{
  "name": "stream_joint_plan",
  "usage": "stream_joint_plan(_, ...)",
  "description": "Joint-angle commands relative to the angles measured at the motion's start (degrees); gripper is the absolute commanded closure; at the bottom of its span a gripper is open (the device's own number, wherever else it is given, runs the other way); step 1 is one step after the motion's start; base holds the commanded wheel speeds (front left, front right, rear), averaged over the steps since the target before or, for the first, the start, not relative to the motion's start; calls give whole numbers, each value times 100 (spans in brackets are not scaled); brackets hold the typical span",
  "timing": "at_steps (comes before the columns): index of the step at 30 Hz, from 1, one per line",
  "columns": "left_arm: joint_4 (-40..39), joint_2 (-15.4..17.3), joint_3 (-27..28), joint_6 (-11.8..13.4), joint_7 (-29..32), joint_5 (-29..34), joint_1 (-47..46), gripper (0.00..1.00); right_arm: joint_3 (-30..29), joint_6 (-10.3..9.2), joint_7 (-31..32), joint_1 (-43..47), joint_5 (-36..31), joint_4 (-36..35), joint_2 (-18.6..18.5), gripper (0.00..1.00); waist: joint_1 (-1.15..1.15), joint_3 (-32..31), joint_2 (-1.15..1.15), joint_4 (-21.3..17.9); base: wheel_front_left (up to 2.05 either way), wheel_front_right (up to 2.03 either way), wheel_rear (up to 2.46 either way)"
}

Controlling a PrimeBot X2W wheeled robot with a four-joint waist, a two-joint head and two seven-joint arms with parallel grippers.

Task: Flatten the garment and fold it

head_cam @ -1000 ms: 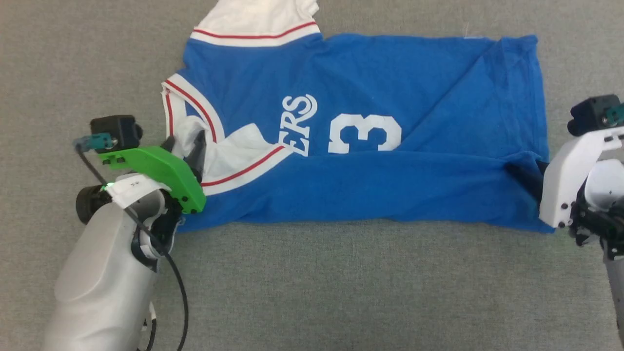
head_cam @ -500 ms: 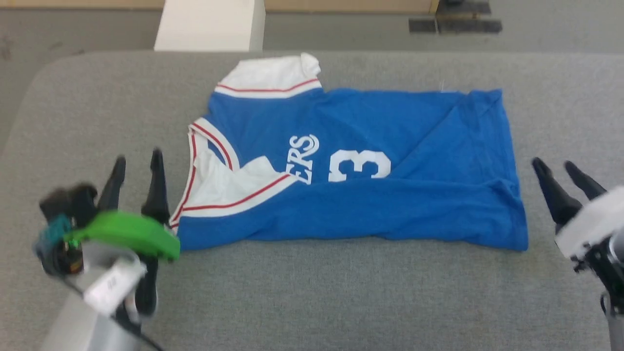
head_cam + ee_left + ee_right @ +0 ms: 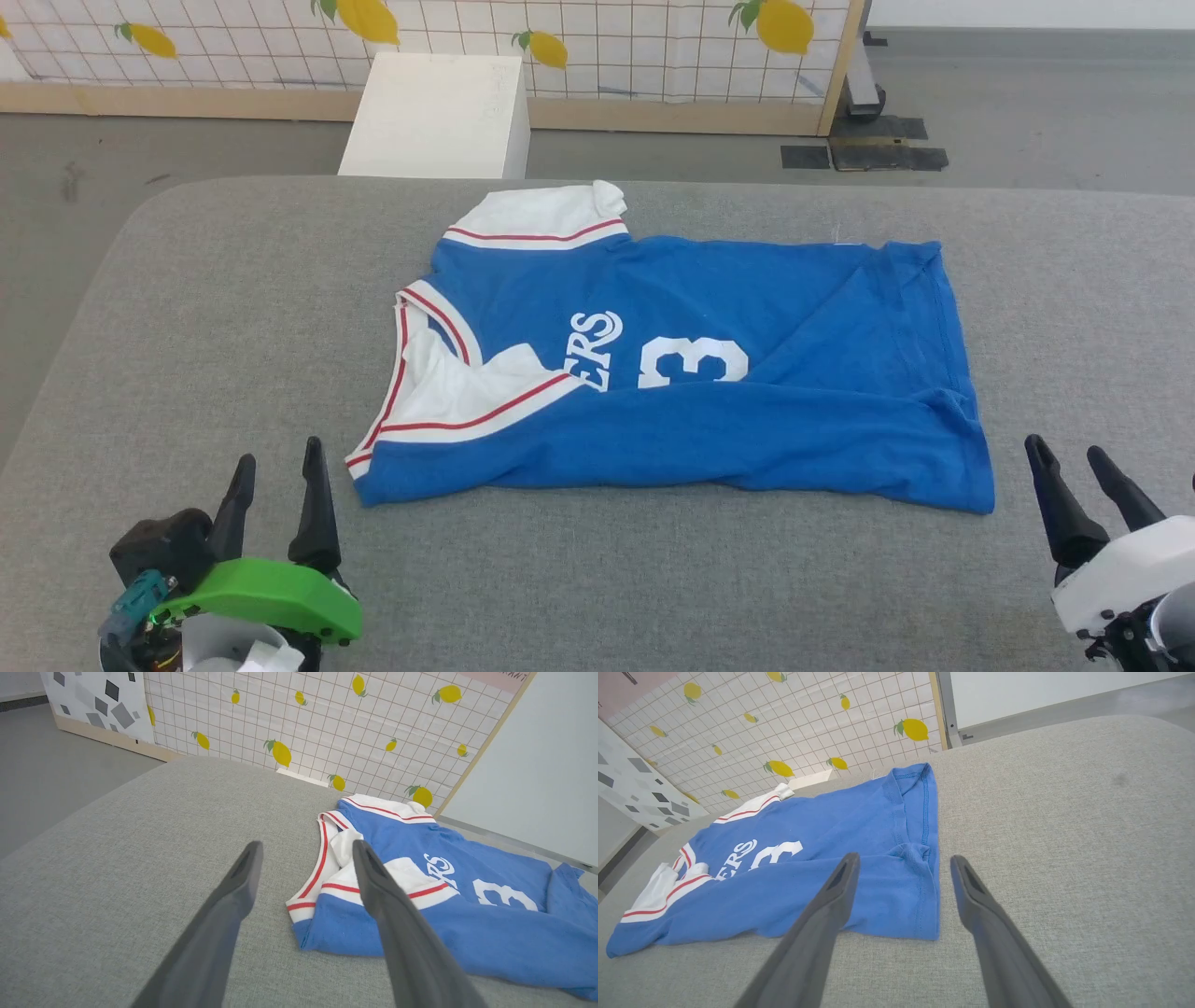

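The left gripper (image 3: 278,450) has its fingers spread apart and empty, near the garment (image 3: 709,429) at its striped sleeve corner. The right gripper (image 3: 1062,445) is parted too, holding nothing, just beside the hem's near corner. The garment (its near edge folded over, white number uppermost) lies across the middle of the grey padded table (image 3: 187,308), between the two grippers

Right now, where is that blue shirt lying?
In the head view the garment lies centred on the grey table, collar toward the robot's left, between the left fingers and the right fingers, touching neither.
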Motion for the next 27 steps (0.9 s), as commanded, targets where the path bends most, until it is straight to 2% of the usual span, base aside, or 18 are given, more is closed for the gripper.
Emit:
stream_joint_plan(1,-35,36,-10,38,-18,78,66,0,-8,-6,-22,45,-40,-38,35,0,1,-2,0,-19,0,0,0)
stream_joint_plan(7,-62,231,-170,61,291,240,-71,0,-13,-6,28,1,-39,-44,82,0,1,110,0,-60,0,0,0)
stream_joint_plan(11,18,425,-363,24,897,337,-521,0,-18,-6,72,-97,-21,-67,57,0,1,285,0,-50,0,0,0)
stream_joint_plan(17,308,673,-667,10,2381,281,-1309,0,4,-6,139,-240,7,-96,-14,0,1,527,0,-67,0,0,0)
stream_joint_plan(24,649,820,-1000,141,4397,-31,-1856,0,30,-6,184,-326,27,-138,-55,0,1,783,0,-115,0,0,0)
stream_joint_plan(27,719,854,-1064,195,4824,-101,-1957,0,43,-6,193,-380,35,-166,-68,0,1,887,0,-148,0,0,0)
